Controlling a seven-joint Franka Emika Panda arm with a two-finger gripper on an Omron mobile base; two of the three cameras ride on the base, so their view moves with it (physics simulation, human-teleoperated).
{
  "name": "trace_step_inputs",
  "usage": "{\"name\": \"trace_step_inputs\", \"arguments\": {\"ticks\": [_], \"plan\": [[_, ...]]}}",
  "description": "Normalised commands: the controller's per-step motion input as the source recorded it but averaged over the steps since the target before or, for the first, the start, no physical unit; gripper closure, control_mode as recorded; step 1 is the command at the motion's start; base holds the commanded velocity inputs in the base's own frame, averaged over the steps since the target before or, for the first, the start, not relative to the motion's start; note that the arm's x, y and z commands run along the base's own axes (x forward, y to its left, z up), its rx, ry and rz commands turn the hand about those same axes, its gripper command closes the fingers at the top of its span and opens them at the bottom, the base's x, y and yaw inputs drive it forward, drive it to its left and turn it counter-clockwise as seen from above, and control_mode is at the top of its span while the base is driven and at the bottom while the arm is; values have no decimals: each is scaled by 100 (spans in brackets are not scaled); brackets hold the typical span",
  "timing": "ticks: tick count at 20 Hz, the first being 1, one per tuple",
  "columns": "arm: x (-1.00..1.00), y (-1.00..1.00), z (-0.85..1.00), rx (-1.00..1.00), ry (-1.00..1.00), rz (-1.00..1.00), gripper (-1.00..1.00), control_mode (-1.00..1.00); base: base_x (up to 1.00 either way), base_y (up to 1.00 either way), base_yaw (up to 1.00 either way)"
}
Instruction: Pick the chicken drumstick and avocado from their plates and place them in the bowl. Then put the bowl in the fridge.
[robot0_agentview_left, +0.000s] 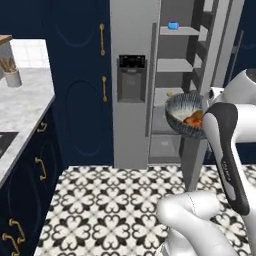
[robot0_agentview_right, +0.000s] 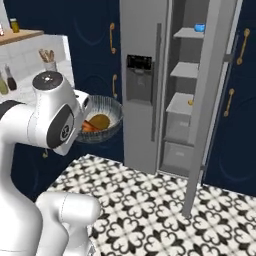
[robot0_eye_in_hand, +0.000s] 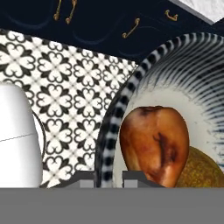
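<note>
Grey bowl (robot0_agentview_right: 102, 120) tilted in closed fingers (robot0_eye_in_hand: 108, 178), drumstick (robot0_eye_in_hand: 154, 146) lengthwise inside

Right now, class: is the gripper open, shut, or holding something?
Gripper: shut on the rim of the bowl, which holds the drumstick and avocado.

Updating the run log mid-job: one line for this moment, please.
gripper: shut on bowl rim | bowl: carried above floor, holds chicken drumstick and avocado | fridge: door open

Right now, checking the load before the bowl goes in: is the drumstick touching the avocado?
Touching. In the hand view the drumstick lies against the avocado inside the bowl, with no gap between them.
</note>
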Motion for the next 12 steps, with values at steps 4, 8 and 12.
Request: {"name": "trace_step_inputs", "arguments": {"ticks": [4, 8, 12], "plan": [[0, 0, 0, 0, 0, 0, 100, 100, 97, 4, -34], [0, 0, 0, 0, 0, 0, 100, 100, 78, 0, -31], [0, 0, 0, 0, 0, 0, 100, 100, 65, 0, -29]]}}
